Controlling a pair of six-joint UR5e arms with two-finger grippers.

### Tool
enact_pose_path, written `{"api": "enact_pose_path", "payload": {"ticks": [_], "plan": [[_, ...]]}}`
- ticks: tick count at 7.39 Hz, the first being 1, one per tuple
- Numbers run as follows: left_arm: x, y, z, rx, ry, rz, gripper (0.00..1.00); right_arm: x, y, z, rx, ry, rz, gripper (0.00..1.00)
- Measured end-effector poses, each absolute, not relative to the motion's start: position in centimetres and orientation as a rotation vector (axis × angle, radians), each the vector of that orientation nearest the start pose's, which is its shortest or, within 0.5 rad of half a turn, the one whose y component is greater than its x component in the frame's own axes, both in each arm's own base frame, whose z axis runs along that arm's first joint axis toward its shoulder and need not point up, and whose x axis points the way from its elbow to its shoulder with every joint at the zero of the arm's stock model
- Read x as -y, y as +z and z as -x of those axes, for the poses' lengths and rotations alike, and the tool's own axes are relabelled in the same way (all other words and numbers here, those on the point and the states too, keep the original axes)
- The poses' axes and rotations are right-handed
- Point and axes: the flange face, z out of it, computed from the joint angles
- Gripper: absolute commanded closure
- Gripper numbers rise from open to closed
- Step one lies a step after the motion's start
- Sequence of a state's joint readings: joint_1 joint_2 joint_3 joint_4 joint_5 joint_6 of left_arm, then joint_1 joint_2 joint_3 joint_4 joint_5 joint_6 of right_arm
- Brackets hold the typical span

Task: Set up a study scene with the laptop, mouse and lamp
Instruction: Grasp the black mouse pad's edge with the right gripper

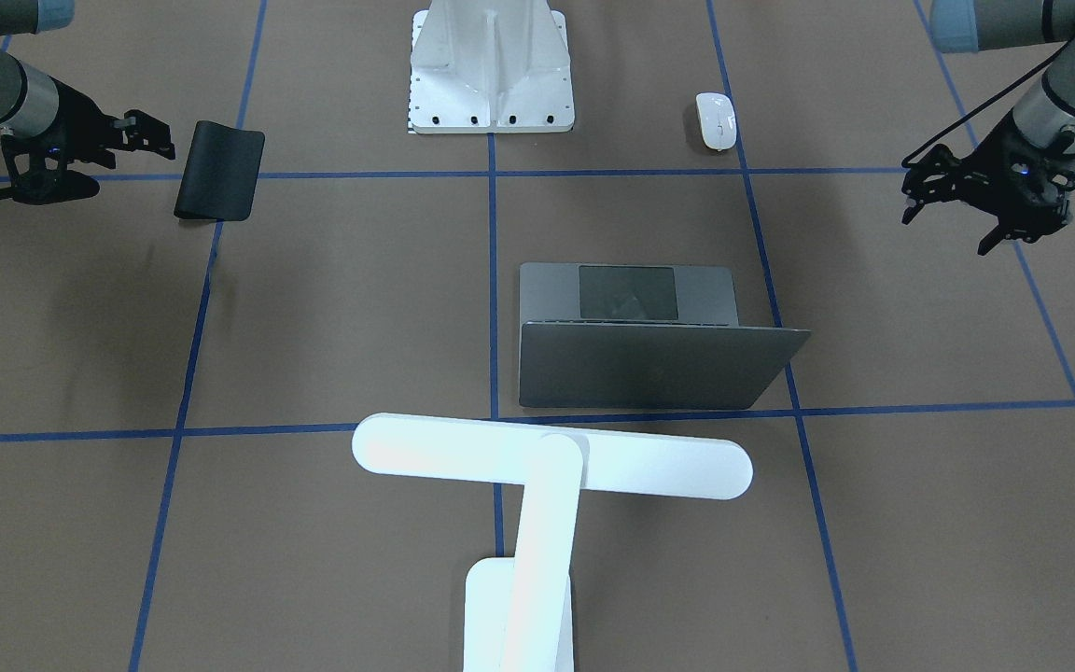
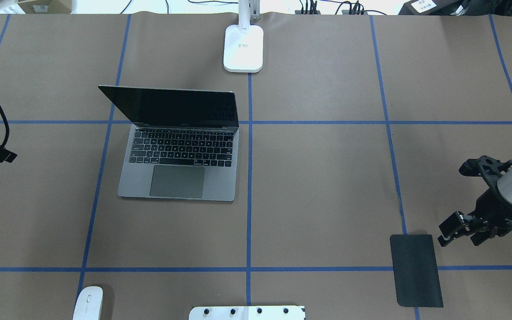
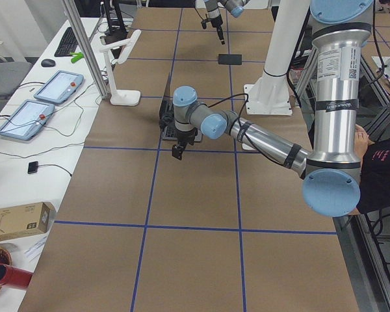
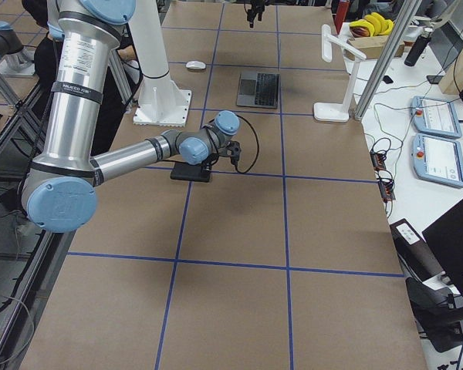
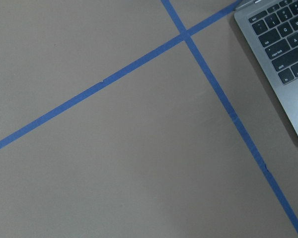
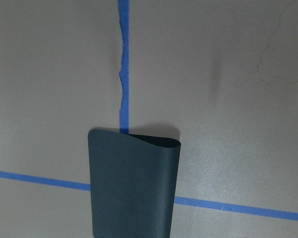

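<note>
Standing open: dark-grey laptop (image 2: 134,182), black screen, dark keys, large trackpad; left hand (image 1: 946,229), right hand (image 2: 459,238) spread.

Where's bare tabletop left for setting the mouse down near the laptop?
Widest: the squares bordered by the laptop, lamp base and black mat. Also the strip between laptop, mouse and white mount. Crowded: mat's edge, beside the right gripper.

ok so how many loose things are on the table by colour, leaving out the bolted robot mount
white: 2, the mouse and the lamp
dark grey: 1, the laptop
black: 1, the mat
total: 4
</note>
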State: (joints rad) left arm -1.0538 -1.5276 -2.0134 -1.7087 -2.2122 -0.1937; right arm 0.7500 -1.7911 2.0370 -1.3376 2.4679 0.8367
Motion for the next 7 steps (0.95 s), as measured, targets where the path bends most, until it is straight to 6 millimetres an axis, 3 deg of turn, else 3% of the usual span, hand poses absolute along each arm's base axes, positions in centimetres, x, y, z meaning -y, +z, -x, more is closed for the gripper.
{"api": "enact_pose_path", "payload": {"ticks": [4, 7], "plan": [[44.4, 45.3, -16.7, -0.775, 0.481, -0.279, 0.00, 32.2, 49.5, 31.0, 0.922, -0.277, 0.371, 0.11], [44.3, 45.5, -16.7, -0.772, 0.485, -0.279, 0.00, 32.3, 50.0, 32.2, 0.922, -0.291, 0.377, 0.15]]}}
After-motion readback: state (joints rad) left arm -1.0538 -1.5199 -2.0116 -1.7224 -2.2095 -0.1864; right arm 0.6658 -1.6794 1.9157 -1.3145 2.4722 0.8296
